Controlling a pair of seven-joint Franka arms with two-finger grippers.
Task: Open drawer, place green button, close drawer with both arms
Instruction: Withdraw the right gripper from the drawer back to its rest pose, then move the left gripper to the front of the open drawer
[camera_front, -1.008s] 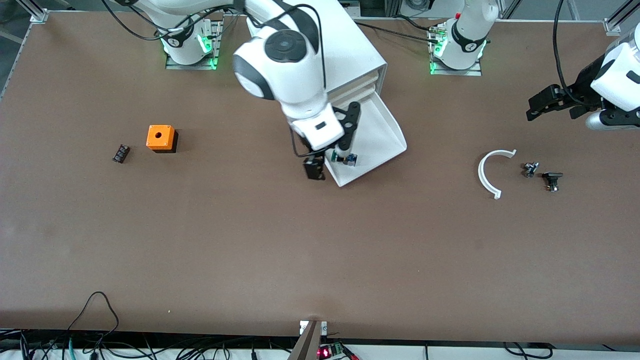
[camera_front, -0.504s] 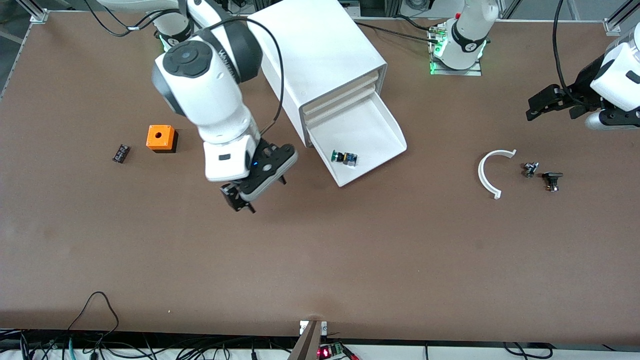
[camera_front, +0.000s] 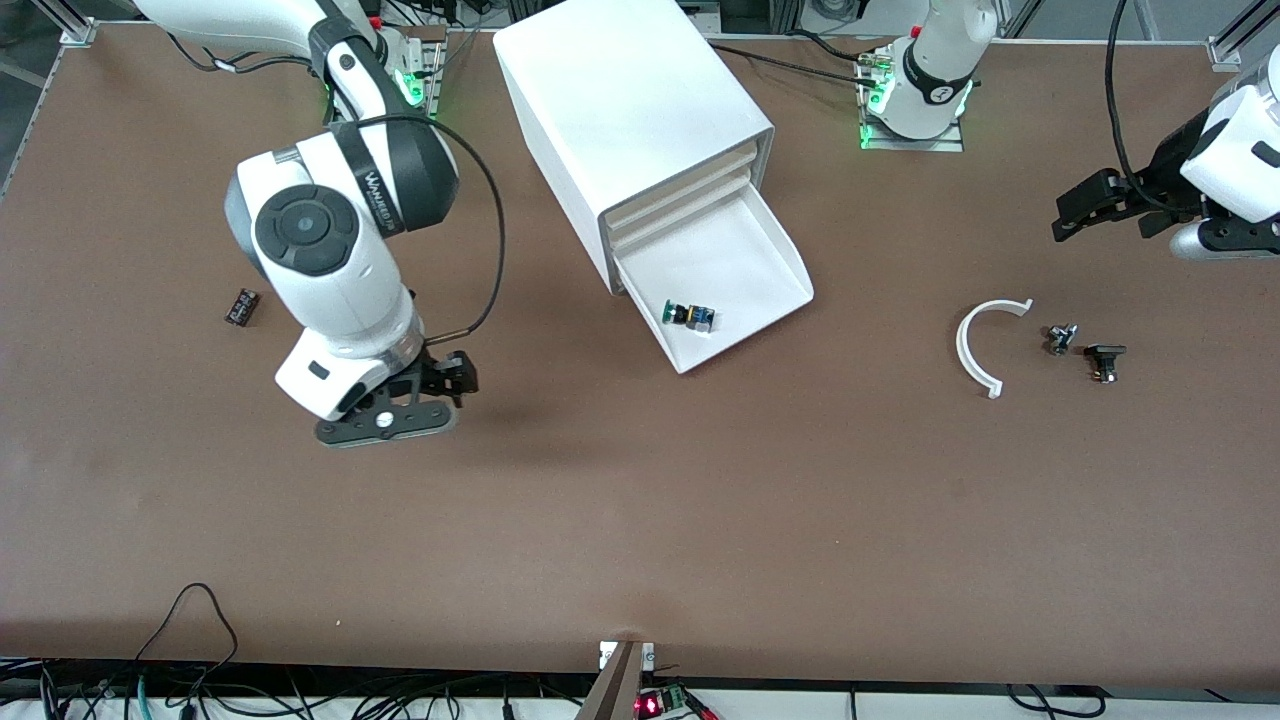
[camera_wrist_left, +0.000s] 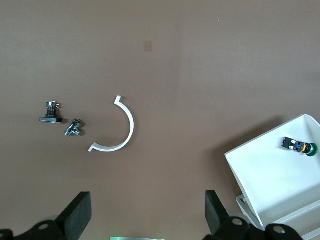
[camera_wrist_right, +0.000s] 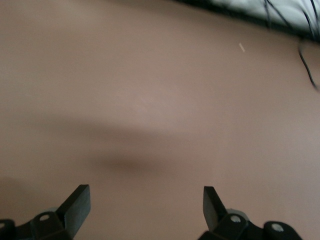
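The cabinet (camera_front: 630, 90) has its lowest drawer (camera_front: 770, 270) pulled out, and the three upper drawers are shut. The button (camera_front: 688, 315), green-capped with a blue rear block, lies loose in the drawer near its front corner. The left wrist view also shows the button (camera_wrist_left: 299, 146) in the drawer (camera_wrist_left: 270, 175). My right gripper (camera_front: 445, 385) hangs open and empty over bare table toward the right arm's end, well clear of the drawer; its wrist view shows table and some cables at its edge past the right gripper (camera_wrist_right: 145, 192). My left gripper (camera_front: 1068, 212) waits open and empty at the left arm's end; the left gripper (camera_wrist_left: 146, 197) holds nothing.
A white curved piece (camera_front: 975, 350), a small metal part (camera_front: 1060, 338) and a black part (camera_front: 1104, 360) lie under the left arm's end. A small all-black component (camera_front: 241, 306) lies beside the right arm. Cables run along the table edge nearest the camera.
The right arm has swung from the open drawer toward its own end of the table, leaving the button in the drawer. The left arm has not moved.
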